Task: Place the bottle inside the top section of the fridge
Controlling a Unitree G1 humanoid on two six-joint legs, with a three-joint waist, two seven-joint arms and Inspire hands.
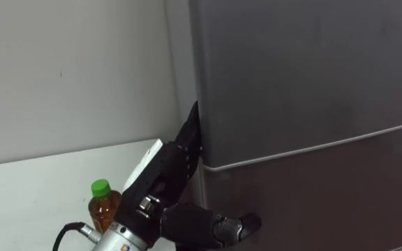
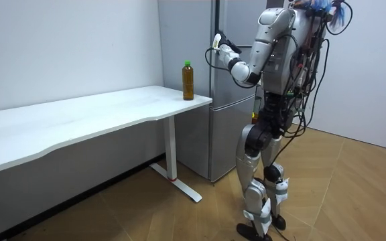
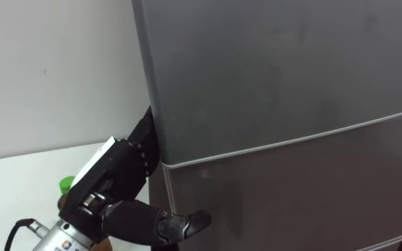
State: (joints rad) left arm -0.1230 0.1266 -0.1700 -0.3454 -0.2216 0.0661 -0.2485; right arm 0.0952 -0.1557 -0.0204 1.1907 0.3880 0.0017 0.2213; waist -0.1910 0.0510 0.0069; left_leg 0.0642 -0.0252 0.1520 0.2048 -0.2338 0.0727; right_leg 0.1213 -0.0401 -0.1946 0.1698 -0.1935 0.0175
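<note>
The bottle (image 1: 105, 206) has a green cap and amber liquid. It stands upright on the white table (image 1: 26, 199), near the table's end beside the fridge (image 1: 306, 70). My left hand (image 1: 162, 174) reaches up to the left edge of the grey upper fridge door. Its fingers (image 1: 189, 136) lie straight along that edge and the thumb (image 1: 236, 226) stretches across the front of the lower door (image 1: 326, 202). Both doors are closed. The hand holds nothing. In the room view I stand upright facing the fridge (image 2: 230, 100), with the bottle (image 2: 188, 80) to the room view's left of my raised hand (image 2: 223, 48).
A white wall (image 1: 68, 70) runs behind the table. A narrow seam (image 1: 313, 146) splits the upper door from the lower one. The long table (image 2: 99, 114) stretches toward the room view's left, and wooden floor (image 2: 347, 187) lies around me.
</note>
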